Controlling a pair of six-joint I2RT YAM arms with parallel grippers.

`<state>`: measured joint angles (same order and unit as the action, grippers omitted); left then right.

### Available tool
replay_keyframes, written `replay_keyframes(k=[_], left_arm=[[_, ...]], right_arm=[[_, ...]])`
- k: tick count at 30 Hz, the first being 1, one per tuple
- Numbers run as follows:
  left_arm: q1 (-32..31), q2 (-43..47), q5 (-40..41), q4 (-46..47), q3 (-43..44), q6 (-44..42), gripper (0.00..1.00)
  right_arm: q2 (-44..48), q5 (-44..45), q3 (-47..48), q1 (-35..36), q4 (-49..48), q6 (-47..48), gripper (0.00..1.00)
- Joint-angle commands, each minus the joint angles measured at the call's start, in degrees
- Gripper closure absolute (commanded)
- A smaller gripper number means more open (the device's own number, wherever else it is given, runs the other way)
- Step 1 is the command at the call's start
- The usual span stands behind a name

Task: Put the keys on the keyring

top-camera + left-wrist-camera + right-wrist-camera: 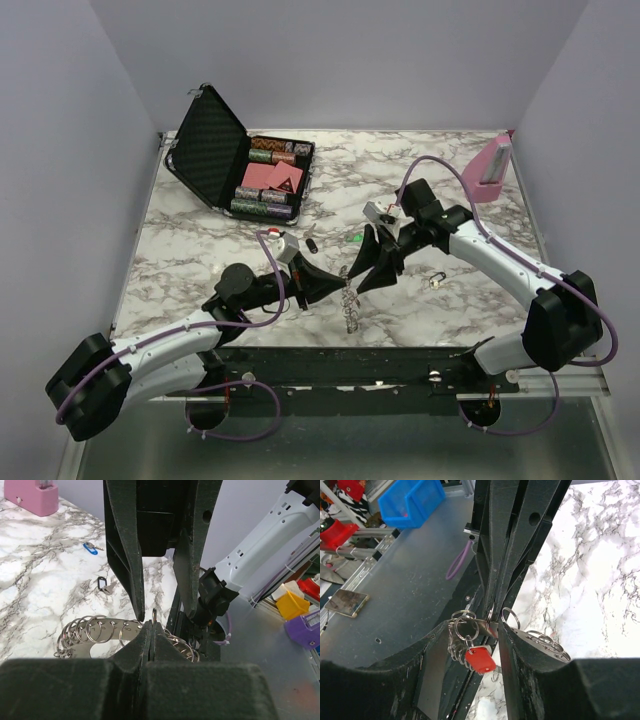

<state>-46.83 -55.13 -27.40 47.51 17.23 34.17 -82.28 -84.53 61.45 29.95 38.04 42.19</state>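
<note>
Left arm: reaches from the near left corner toward the middle of the marble table (470, 215).
Left gripper (151, 627): jaws pressed together, pinching the keyring at one point, with a thin metal tip poking up between the fingertips.
Right arm: comes in from the near right and bends back toward the middle to meet the left one.
Right gripper (475, 625): jaws stand apart, one finger on each side of the left gripper's closed tip. The rings hang in the gap. I cannot tell if the pads touch them.
Keyring (95, 629): a chain of silvery rings held off the table between the two grippers, near the table's near edge. One strand runs left of the pinch and another right. In the top view a limp length hangs below the fingers.
Red key (480, 660): on the keyring, dangling by its red head between the right gripper's fingers.
Black key (102, 584): lies loose on the marble, to the right of the grippers.
Blue key (90, 548): loose on the marble, farther right than the black one, toward the pink stand.
Green key (356, 238): loose on the marble just beyond the grippers.
Black case (210, 140): far left, lid propped open, patterned chips and a red packet inside.
Pink stand (492, 165): upright at the far right corner.
</note>
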Motion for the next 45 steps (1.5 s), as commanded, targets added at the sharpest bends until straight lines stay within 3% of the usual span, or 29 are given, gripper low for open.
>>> replay_keyframes(k=[1, 10, 18, 32, 36, 38, 41, 45], left_arm=[[0.2, 0.4, 1.5, 3.1, 1.7, -0.2, 1.00], [0.1, 2.0, 2.4, 0.0, 1.2, -2.5, 1.00], [0.2, 1.6, 1.4, -0.6, 1.6, -4.4, 1.00], [0.1, 2.9, 1.7, -7.8, 4.1, -9.9, 1.00], [0.0, 3.9, 1.6, -10.3, 4.6, -11.9, 1.00], [-0.2, 5.3, 1.1, -13.0, 5.0, -15.5, 1.00], [-1.5, 9.3, 0.2, -18.0, 4.8, -28.5, 1.00], [-1.9, 16.1, -4.5, -24.9, 4.8, -46.9, 1.00]], right_arm=[[0.6, -10.3, -0.5, 0.5, 0.1, -0.3, 0.49], [0.6, -10.5, 0.0, 0.5, 1.0, -0.4, 0.58], [0.5, -10.4, 0.0, 0.7, 0.7, -0.8, 0.59], [0.5, -10.2, -0.5, 0.7, -0.2, -0.6, 0.52], [0.4, -6.5, 0.1, 0.7, -0.5, -0.1, 0.46], [0.5, -3.6, 1.1, 0.6, 0.0, 0.0, 0.40], [0.6, -0.6, 3.2, -0.4, 3.2, 1.4, 0.35], [1.6, 2.8, 6.7, -3.8, 13.0, 11.5, 0.33]])
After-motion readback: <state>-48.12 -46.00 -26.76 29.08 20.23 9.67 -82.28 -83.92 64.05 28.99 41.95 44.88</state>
